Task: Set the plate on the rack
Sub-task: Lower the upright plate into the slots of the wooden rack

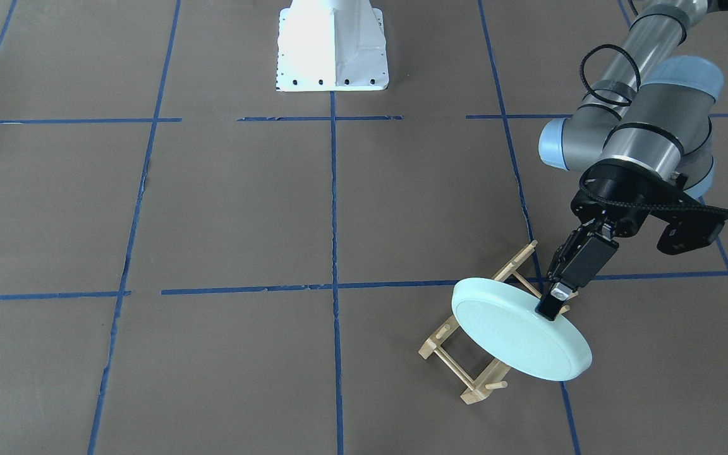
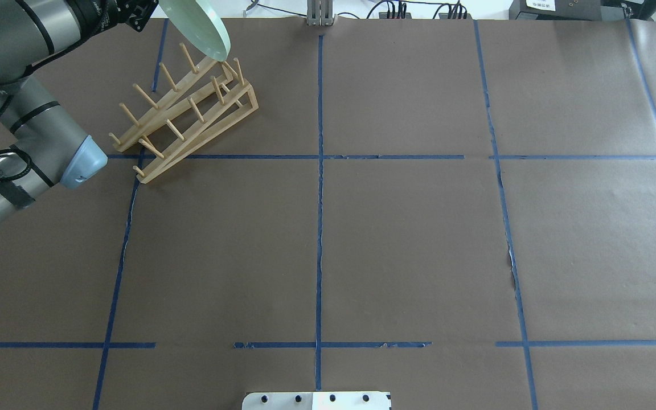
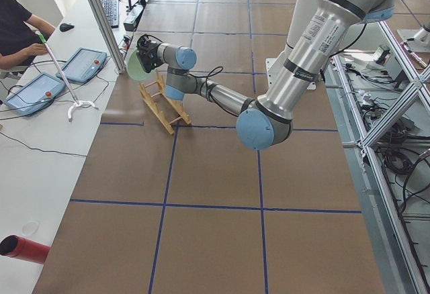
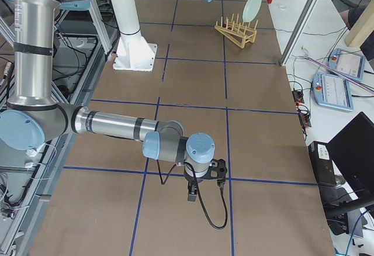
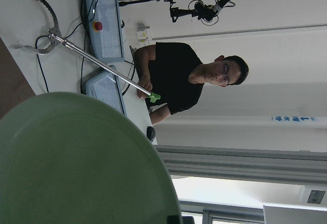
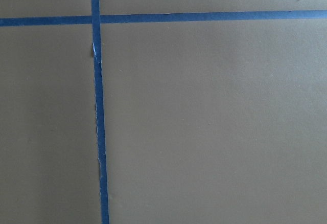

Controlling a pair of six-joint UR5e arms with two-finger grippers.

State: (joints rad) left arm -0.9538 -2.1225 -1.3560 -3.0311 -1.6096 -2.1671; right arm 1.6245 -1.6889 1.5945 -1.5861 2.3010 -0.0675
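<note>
The left gripper (image 1: 552,306) is clamped narrow on the rim of the plate (image 1: 521,336), one finger (image 1: 547,308) lying over the ringed face at the edge nearest the robot. The plate hangs off the desk (image 1: 244,208), tilted steeply, above the rack (image 1: 515,264). Its lower edge is near the pegs at the rack's outer end, and I cannot tell whether it touches them. The rack stands askew to the blue tape lines (image 2: 320,171) near the desk's far left corner, close to the edge where a man in a black shirt (image 5: 176,78) sits with two control tablets (image 3: 57,76). In the left wrist view the plate fills the lower left. A small blue sign (image 5: 292,118) on the wall behind the man is too small to read, and so is the lettering on the near arm's tube in the left side view. The right gripper (image 4: 191,196) hangs low over bare desk near the right end, and whether it is wide or narrow cannot be told
</note>
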